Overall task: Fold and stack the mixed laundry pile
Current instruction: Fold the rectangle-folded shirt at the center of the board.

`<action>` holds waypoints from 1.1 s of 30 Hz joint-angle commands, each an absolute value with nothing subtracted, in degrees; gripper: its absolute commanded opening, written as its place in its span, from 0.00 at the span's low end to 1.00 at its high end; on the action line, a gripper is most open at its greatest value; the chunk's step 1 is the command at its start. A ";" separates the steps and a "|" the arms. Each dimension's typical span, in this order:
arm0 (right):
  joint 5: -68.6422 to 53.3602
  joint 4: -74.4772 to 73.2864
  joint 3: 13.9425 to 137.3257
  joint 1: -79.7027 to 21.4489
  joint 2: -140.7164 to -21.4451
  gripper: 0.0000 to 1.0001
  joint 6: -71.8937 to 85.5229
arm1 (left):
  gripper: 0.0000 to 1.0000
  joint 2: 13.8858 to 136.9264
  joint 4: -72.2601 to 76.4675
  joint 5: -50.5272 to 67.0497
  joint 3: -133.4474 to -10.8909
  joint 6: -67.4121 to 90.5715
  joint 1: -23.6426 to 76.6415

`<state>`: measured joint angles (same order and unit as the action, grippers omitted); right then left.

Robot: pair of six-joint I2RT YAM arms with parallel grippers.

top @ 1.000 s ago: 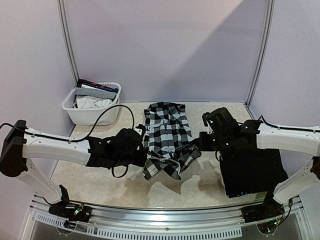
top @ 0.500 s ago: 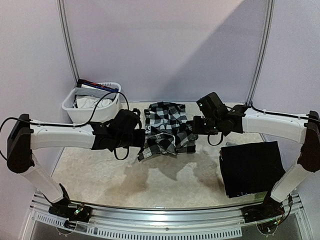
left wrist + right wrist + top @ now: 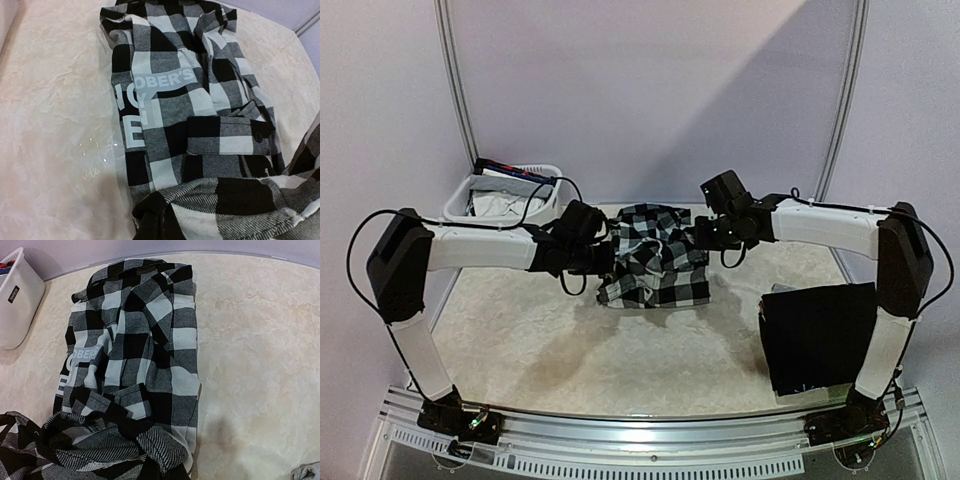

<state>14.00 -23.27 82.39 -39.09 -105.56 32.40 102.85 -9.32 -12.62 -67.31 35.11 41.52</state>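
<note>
**Top view:** soft, even light from above. A diagonal shadow edge crosses the back wall [image 3: 650, 100], and a faint shadow lies on the table [image 3: 570, 340] beneath the checkered shirt [image 3: 655, 255]. The frame posts [image 3: 453, 80] bow (lens distortion).

**Left wrist view:** small glints on the table; the shirt's nearest folds are slightly soft.

Checkered shirt [image 3: 135, 355] lies on the table [image 3: 260, 340], white basket [image 3: 17, 300] nearby

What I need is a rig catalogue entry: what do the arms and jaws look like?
Both match: left arm and right arm have white shells, black joints, black elbow blocks and black wrist heads. Black cables loop along them. Jaws too dark to make out; no markings show.
</note>
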 commanded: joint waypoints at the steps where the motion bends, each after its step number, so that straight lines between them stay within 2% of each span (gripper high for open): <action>1: 12.05 -22.44 86.47 -36.79 -111.24 0.00 30.44 | 0.00 107.04 -10.49 -9.20 -70.12 34.93 38.83; 8: 9.99 -22.56 92.46 -33.98 -119.14 0.01 29.57 | 0.03 112.54 -12.25 -7.30 -74.63 34.13 36.47; 13: 7.83 -22.87 96.18 -32.77 -123.26 0.15 29.27 | 0.10 115.05 -13.03 -6.96 -76.73 34.31 35.11; 14: 6.93 -22.79 96.88 -32.51 -123.78 0.19 29.34 | 0.13 115.31 -12.92 -6.77 -76.99 34.41 34.93; 16: 6.09 -23.14 98.86 -32.08 -124.17 0.48 29.11 | 0.28 115.43 -13.00 -6.66 -77.40 34.43 34.66; 17: 6.11 -23.76 100.01 -31.93 -124.18 0.55 28.94 | 0.38 115.15 -12.89 -6.80 -77.38 34.43 34.57; 19: 6.47 -25.08 101.84 -31.85 -123.59 0.65 28.54 | 0.58 114.09 -12.42 -7.38 -76.90 34.15 34.45; 22: 6.85 -25.38 101.73 -31.89 -120.74 0.75 27.49 | 0.77 111.11 -11.34 -9.14 -74.96 32.95 34.45; 24: 6.80 -25.05 100.05 -31.84 -117.30 0.78 27.01 | 0.81 108.53 -10.95 -10.42 -72.86 32.11 34.46; 27: 5.63 -22.84 92.70 -31.87 -112.19 0.78 26.38 | 0.81 104.64 -11.33 -12.38 -69.09 30.92 34.67; 33: -6.50 -13.18 74.72 -32.82 -98.49 0.68 25.49 | 0.77 99.08 -10.95 -9.57 -60.76 28.39 37.71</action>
<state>2.87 -20.14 83.55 -32.10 -106.08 26.63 101.47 -10.98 -10.76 -65.23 31.11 35.51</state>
